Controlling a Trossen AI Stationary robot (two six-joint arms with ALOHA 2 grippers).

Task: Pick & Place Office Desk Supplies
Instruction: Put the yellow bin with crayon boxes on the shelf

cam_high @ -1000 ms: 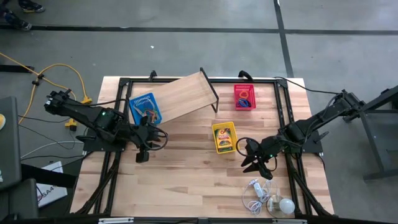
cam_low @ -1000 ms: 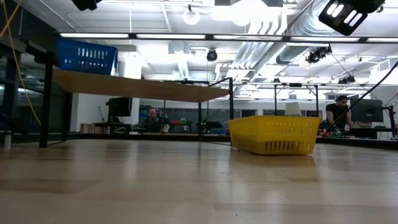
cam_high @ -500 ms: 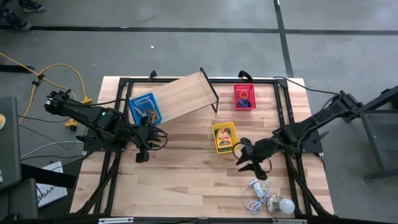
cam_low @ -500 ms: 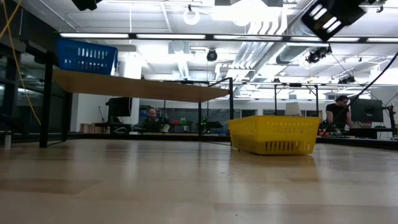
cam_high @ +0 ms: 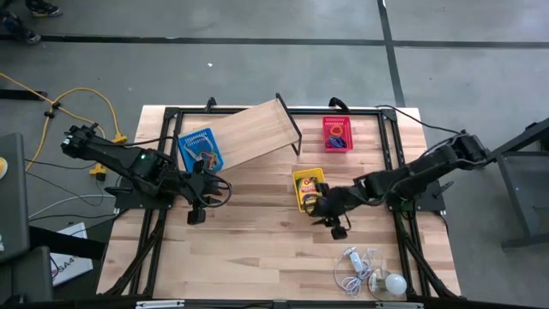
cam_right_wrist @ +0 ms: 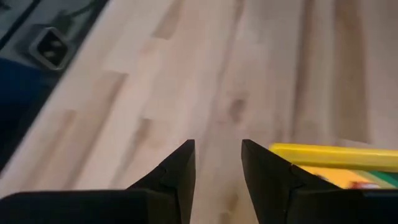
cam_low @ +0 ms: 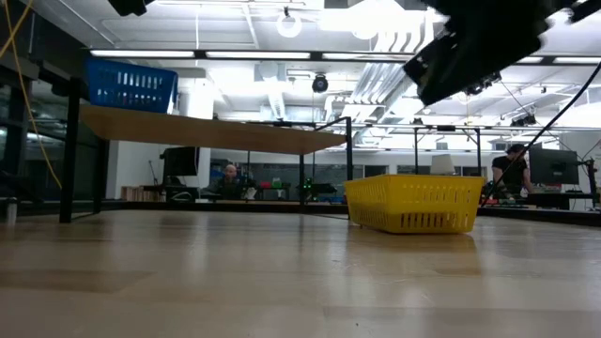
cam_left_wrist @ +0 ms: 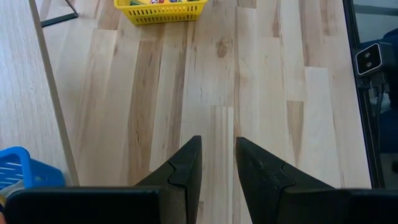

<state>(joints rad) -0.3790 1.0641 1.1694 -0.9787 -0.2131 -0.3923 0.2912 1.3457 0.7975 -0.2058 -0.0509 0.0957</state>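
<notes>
Swinging in from beside the white bulb [cam_high: 394, 282], your right gripper [cam_high: 319, 204] now hangs at the yellow basket [cam_high: 307, 182], fingers narrowly parted and empty, ready to reach inside, while your left gripper [cam_high: 208, 190], fingers likewise narrowly apart, waits well off.

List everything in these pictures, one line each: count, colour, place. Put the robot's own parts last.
Table: one, light wood, under everything.
Wooden board: one, light wood on black legs, far side of the table, left of middle.
Blue basket: one, blue, at the board's left end, with small items inside.
Red basket: one, red, far side, right of the board, with small loops inside.
Yellow basket: one, yellow, mid-table, with a yellow box inside.
Bulb with cord: one, white, near right corner.
People: two, far off in the room behind the table.
Left gripper: one, dark, empty, fingers apart, near the blue basket.
Right gripper: one, dark, empty, fingers apart, beside the yellow basket.
</notes>
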